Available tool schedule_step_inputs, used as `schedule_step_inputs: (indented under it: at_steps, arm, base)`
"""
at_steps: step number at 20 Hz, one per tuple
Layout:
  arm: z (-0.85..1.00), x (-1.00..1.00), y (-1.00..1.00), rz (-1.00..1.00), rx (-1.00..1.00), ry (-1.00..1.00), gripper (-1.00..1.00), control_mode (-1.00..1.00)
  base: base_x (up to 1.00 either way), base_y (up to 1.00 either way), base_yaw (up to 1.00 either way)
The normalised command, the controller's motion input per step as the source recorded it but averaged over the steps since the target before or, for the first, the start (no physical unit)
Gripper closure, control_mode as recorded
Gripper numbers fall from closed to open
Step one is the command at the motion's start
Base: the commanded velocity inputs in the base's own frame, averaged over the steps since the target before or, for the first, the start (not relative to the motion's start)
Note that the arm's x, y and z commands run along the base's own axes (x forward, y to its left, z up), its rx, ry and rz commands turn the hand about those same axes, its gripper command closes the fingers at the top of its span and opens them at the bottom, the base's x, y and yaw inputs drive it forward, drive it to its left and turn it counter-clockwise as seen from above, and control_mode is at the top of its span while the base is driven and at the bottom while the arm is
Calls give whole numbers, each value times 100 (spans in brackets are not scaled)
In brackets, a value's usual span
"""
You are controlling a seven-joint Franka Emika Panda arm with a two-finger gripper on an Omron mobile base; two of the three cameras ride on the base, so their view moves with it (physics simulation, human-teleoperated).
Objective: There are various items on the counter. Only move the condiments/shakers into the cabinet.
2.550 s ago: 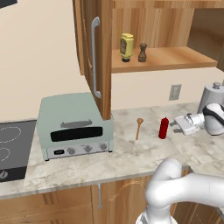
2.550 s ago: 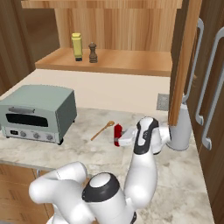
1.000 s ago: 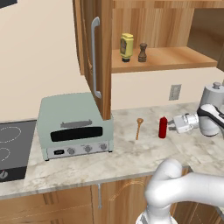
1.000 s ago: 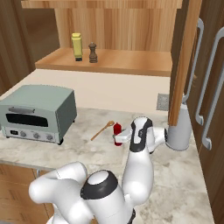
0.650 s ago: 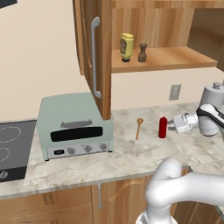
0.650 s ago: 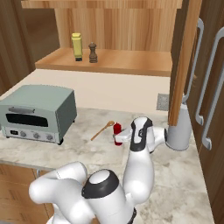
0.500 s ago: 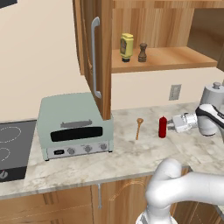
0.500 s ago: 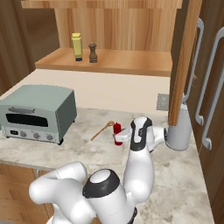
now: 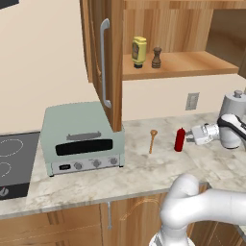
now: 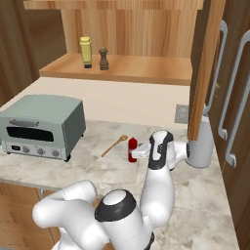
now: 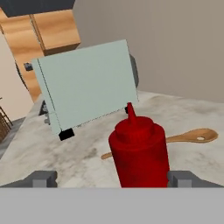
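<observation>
On the counter, red bottle stands upright btwn tips of spread claw, just ahead, not yet pinched.

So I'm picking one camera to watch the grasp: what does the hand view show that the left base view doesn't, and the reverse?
Hand view alone: the open end effector with a finger on each side of the red squeeze bottle, not yet closed.

Left base view alone: the yellow labelled bottle and dark brown shaker already on the cabinet shelf, plus the cooktop.

Both: the red bottle, wooden spoon, toaster oven and marbled counter.
</observation>
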Motion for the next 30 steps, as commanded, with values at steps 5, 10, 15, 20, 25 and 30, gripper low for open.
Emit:
schedule_step_inputs:
  at_steps: [5,10,15,20,25,30]
  arm:
    - [0,3,0,0,0,0,-100,-100]
    - [0,1,0,0,0,0,-100,-100]
    - [-4,9,0,0,0,0,-100,-100]
    - [-10,25,0,0,0,0,-100,-100]
    - [-3,13,-2,0,0,0,-100,-100]
    - [0,1,6,0,0,0,-100,-100]
  base:
    - [0,0,0]
    - [0,0,0]
    - [0,0,0]
    - [0,0,0]
    - [0,0,0]
    - [0,0,0]
